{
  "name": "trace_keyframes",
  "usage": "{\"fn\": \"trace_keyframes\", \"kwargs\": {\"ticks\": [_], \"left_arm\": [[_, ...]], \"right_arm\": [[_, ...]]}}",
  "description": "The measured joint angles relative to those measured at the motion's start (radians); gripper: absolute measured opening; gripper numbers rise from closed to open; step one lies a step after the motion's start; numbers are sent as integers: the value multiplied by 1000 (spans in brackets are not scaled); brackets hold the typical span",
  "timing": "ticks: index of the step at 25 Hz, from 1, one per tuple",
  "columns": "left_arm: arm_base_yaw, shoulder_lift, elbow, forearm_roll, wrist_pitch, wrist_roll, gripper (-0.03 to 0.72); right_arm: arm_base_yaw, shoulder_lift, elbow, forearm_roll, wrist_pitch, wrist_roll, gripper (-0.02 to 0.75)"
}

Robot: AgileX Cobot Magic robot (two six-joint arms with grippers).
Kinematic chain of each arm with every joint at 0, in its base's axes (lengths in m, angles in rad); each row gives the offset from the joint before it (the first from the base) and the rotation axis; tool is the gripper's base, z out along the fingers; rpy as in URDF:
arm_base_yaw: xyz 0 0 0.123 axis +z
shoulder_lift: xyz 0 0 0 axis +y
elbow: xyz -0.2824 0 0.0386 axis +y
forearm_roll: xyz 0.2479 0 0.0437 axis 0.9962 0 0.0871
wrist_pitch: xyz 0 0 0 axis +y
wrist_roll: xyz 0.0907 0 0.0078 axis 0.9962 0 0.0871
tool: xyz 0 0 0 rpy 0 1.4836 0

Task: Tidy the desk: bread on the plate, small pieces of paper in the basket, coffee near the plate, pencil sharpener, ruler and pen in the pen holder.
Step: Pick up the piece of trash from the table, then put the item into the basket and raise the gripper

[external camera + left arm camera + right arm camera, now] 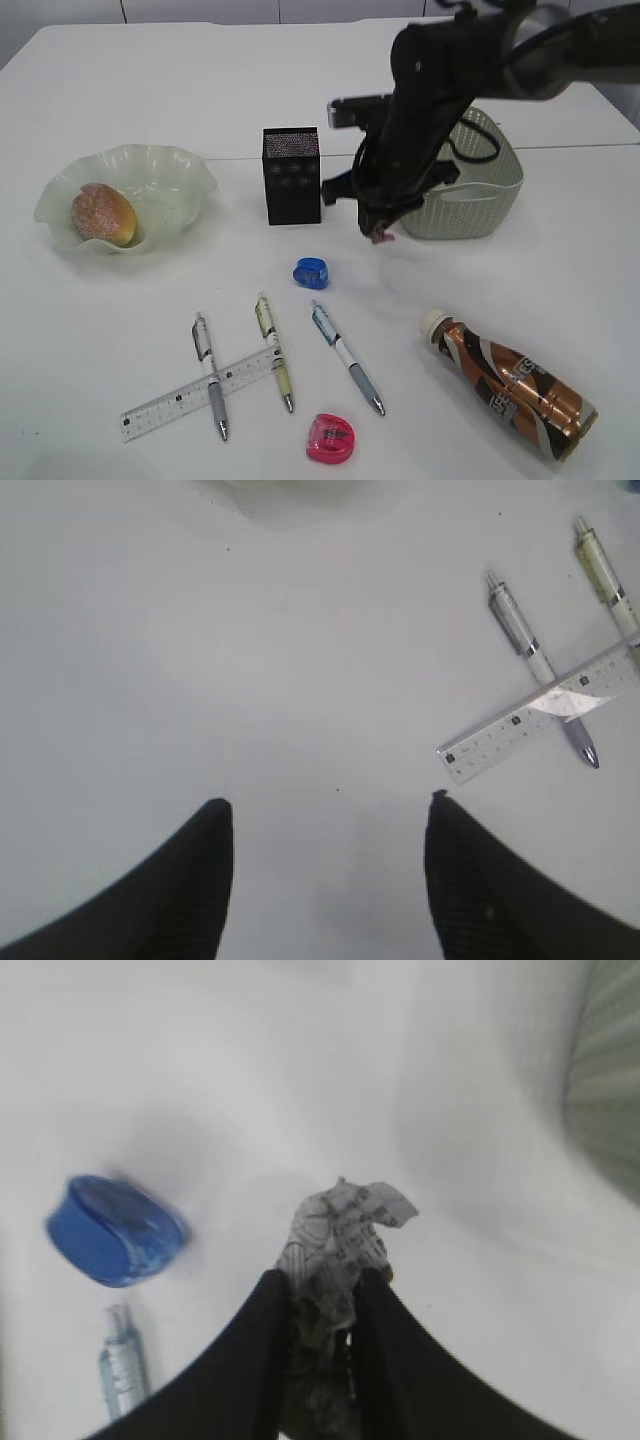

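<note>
**Paper scrap pinched above cluttered desk**

White desk point(120, 90): right gripper point(322, 1290) clamps a crumpled printed paper scrap point(340, 1230) at 9 o'clock of the basket point(480, 200). Left gripper point(328, 815) stands open, empty. Bread point(103, 214) sits on the plate point(170, 165); coffee point(515, 385) lies at 5 o'clock.

surface: white bench point(120, 90)
seam: line crossing the bench behind the things
backdrop: pale wall panels point(200, 10)

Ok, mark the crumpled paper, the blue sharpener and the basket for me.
crumpled paper point(340, 1235), right wrist view, on the printed wad above the right gripper's fingers.
blue sharpener point(311, 272), exterior view, on its top face.
basket point(480, 205), exterior view, on the perforated front wall.
</note>
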Motion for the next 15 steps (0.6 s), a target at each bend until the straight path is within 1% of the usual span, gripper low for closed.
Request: {"fn": "trace_keyframes", "kwargs": {"ticks": [4,6,11,13,14,15], "left_arm": [[0,0,0,0,0,0,444],[0,0,0,0,0,0,444],[0,0,0,-20,0,0,444],[0,0,0,-31,0,0,444],[0,0,0,-39,0,0,444],[0,0,0,-39,0,0,444]], "right_arm": [[-28,-81,-57,-14,-5,0,153],[-63,-90,-81,-27,-23,10,153],[-154,-82,-85,-57,-49,39,161],[-178,-74,-85,-76,-50,43,213],[-182,-72,-85,-82,-50,43,254],[-185,-72,-85,-85,-50,45,320]]}}
